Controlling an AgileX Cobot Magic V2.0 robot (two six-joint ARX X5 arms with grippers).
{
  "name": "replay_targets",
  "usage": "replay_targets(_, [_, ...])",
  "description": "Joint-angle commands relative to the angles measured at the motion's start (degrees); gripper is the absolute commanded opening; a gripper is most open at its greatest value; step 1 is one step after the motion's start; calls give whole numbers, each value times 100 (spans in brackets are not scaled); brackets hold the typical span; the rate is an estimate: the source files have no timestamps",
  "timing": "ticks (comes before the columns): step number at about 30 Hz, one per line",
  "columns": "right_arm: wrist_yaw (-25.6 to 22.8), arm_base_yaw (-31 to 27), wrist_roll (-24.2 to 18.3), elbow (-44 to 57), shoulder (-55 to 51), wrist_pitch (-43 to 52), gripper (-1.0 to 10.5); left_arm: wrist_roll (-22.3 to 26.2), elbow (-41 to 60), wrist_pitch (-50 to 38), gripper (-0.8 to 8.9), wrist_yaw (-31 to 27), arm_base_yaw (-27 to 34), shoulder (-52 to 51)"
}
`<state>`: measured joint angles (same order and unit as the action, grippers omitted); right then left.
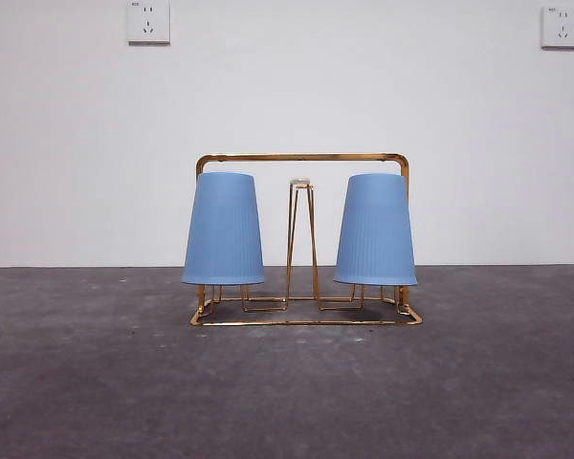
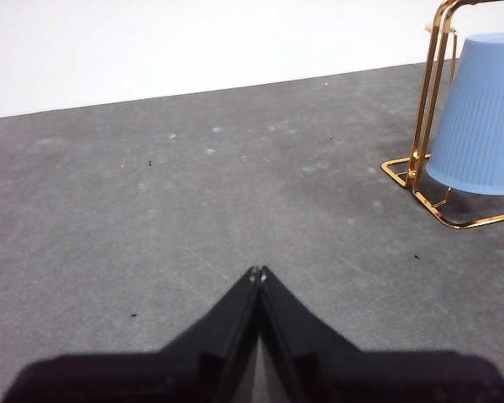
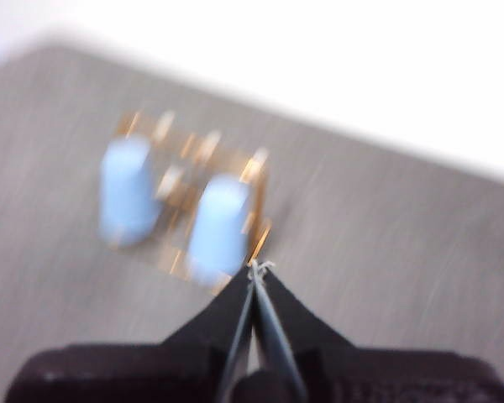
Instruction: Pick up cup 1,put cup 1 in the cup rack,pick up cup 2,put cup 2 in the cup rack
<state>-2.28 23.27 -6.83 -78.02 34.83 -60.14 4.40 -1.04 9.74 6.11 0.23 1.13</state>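
- Plainly, both blue cups sit upside down on the rack [image 1: 301,158], one cup [image 1: 223,229] on a prong at one end and the other cup [image 1: 375,229] at the far end, with a bare white-tipped prong [image 1: 300,183] between them
- The rack stands on the grey bench [image 1: 287,392], its base frame flat and its arch handle upright behind the cups
- The left claw [image 2: 258,273] is pinched closed with nothing in it, hovering over bare bench, the rack and one cup off to the side
- The right claw [image 3: 256,269] is likewise closed and empty; its view is blurred, showing the rack and both cups some way off
- By the look of it, the task is done, as neither cup remains on the bench
- The cups look like thin ribbed plastic: light, stiff enough but easily squeezed, rather slick; a hold across the tapered wall near the narrow closed end would suit best
- The wire rack seems light and might shift if a cup is nudged
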Motion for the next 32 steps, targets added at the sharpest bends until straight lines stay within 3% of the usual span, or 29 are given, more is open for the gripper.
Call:
replay_targets(1, [201, -800, -181, 837, -369, 1047, 4, -46, 59, -44, -3, -13, 17, 2])
replay_targets(8, [750, -1692, -227, 3482, -1394, 3622, 4, -46, 59, -44, -3, -13, 17, 2])
replay_targets(14, [479, -1915, -160, 5519, -2197, 5016, 4, -46, 59, -44, -3, -13, 17, 2])
replay_targets(21, [-208, -1921, 498, 6929, -3018, 5462, 4, -46, 59, -44, -3, -13, 17, 2])
replay_targets(32, [-286, -1921, 527, 7722, -3438, 5252, 4, -46, 59, -44, -3, -13, 17, 13])
